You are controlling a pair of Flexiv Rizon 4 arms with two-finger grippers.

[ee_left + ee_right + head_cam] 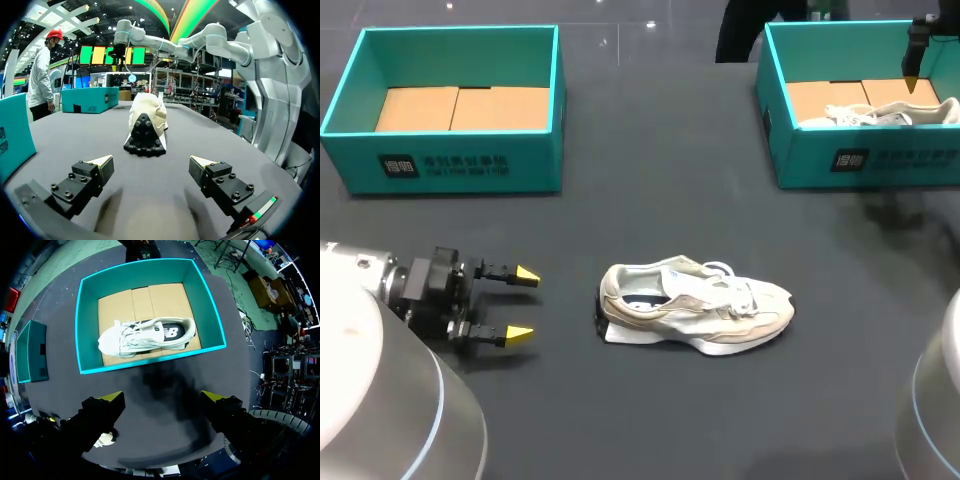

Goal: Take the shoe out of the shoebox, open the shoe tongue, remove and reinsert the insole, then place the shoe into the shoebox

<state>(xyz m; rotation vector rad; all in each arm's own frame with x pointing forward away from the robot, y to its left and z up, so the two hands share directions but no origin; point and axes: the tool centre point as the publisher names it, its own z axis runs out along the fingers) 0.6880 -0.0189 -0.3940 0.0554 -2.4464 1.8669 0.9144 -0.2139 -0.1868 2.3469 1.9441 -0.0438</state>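
Head view, shoe: the shoe (705, 305) lies mid-desk (620, 420), heel left and toe right, outside both boxes, where tongue and insole can be reached.
Head view, left fingers: the left fingers (525, 273) sit low at near left, spread wide and empty, aimed at the heel but apart from it.
Head view, boxes: the left shoebox (450, 160), far left, shows only cardboard. The right shoebox (880, 160), far right, holds a second shoe (880, 115), and the right fingers (912, 62) hang high just in front of it.
Left wrist view: the shoe (146, 120) is straight ahead, its black heel sole facing the open left fingers (100, 166), probably lined up for a heel grip.
Right wrist view: the right fingers (111, 402) are wide apart, holding nothing, high over the desk just in front of the right shoebox (86, 325) and the second shoe (145, 336).
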